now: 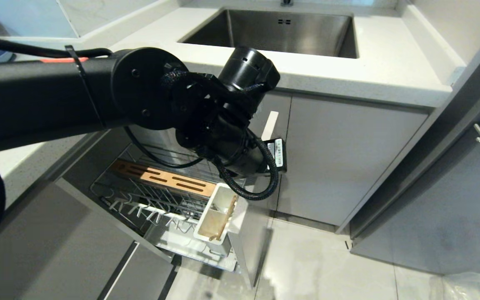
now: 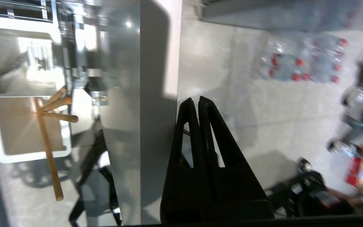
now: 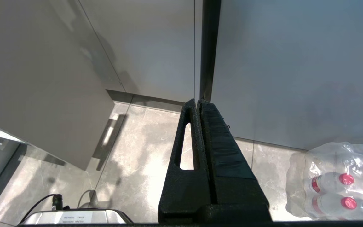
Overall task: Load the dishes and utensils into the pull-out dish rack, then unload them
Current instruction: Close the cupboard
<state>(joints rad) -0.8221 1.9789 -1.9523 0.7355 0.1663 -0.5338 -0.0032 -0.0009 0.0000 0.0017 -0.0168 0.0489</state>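
Left gripper pressed together, empty, hanging beside the pull-out dish rack; chopsticks probably leaning in its caddy at five o'clock, where a careless sweep could tip them.

Home kitchen, steel sink, white countertop, grey cabinets

Your head view is evenly lit, the floor glossy with soft reflections. Your left wrist view is motion-blurred, glare whitening the cutlery caddy; the left gripper casts hard shadows.
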